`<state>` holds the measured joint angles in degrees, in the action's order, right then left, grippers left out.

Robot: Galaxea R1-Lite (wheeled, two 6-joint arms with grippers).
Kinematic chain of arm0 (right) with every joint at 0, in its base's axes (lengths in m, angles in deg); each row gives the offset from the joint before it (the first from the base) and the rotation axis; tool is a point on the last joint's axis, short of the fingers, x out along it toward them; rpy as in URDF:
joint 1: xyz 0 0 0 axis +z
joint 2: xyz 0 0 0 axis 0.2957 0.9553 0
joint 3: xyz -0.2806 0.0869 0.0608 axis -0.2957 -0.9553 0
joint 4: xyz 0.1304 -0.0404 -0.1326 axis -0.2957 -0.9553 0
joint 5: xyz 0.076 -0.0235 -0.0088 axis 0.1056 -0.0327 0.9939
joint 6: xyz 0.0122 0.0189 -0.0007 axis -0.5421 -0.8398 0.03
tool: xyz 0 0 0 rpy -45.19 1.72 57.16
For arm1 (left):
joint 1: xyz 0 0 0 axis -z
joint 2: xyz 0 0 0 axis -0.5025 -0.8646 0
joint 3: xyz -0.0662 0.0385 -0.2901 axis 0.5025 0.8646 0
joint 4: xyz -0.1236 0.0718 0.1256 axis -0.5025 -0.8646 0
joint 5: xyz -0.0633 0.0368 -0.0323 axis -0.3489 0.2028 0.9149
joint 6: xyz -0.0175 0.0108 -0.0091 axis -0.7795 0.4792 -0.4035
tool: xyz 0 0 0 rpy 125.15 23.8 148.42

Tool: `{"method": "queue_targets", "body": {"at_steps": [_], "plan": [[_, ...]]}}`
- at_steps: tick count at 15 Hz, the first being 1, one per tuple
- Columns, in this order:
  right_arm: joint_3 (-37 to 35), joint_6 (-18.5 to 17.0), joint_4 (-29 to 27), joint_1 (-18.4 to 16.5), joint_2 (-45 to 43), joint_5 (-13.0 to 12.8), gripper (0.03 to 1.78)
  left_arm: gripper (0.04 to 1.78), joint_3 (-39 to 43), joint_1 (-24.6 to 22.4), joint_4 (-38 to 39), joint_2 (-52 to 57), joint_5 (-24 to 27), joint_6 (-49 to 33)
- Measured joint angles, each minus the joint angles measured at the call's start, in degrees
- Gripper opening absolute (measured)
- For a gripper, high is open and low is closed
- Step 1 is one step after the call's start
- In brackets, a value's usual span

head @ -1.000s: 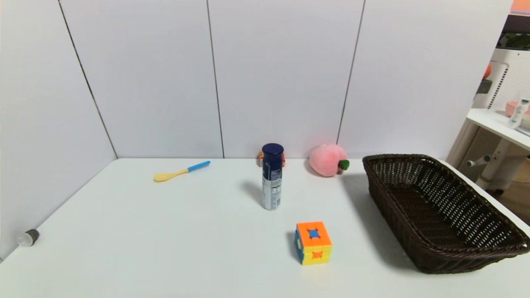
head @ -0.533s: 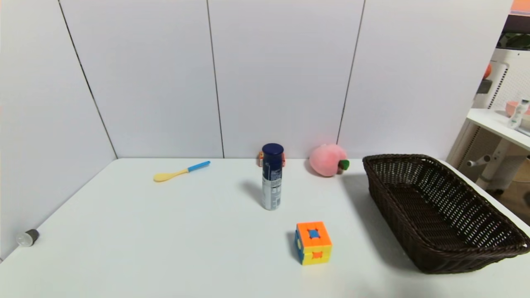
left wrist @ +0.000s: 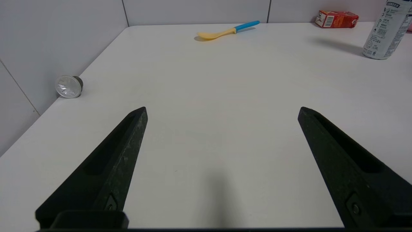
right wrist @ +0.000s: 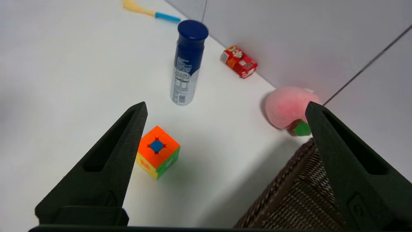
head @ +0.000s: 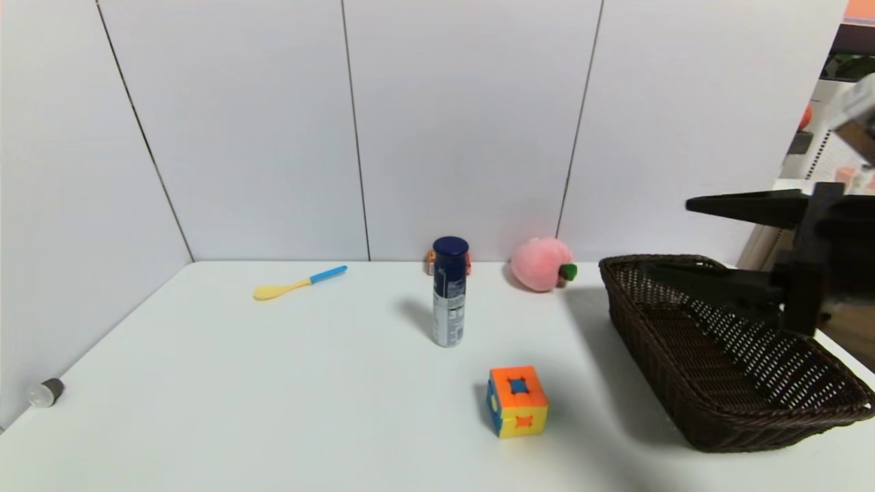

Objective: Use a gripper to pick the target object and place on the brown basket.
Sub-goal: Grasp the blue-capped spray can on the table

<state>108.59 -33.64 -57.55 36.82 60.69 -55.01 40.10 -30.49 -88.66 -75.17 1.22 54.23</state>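
Above the basket (head: 690,403), the right gripper (head: 673,239) hangs wide open, empty. Can (head: 449,292) upright mid-table, well apart. Advise approaching level, clearing the cube (head: 517,400), jaws straddling the body.

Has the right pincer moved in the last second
Yes. The right pincer has come into the head view from the right, now open above the brown basket, pointing toward the spray can.

Right claw (right wrist: 225,108): matte black tapered fingers, recessed slots, screws.
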Motion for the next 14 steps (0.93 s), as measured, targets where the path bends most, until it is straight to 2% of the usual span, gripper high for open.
{"method": "queue_targets", "body": {"at_steps": [9, 14], "plan": [[2.2, 0.0, -0.4, 1.1, 15.3, -1.4, 1.69, 1.69, 0.0, 0.0, 0.0, 0.0, 0.0, 0.0], [7.1, -4.1, 0.3, 6.0, 21.9, -1.2, 1.69, 1.69, 0.0, 0.0, 0.0, 0.0, 0.0, 0.0]]}}
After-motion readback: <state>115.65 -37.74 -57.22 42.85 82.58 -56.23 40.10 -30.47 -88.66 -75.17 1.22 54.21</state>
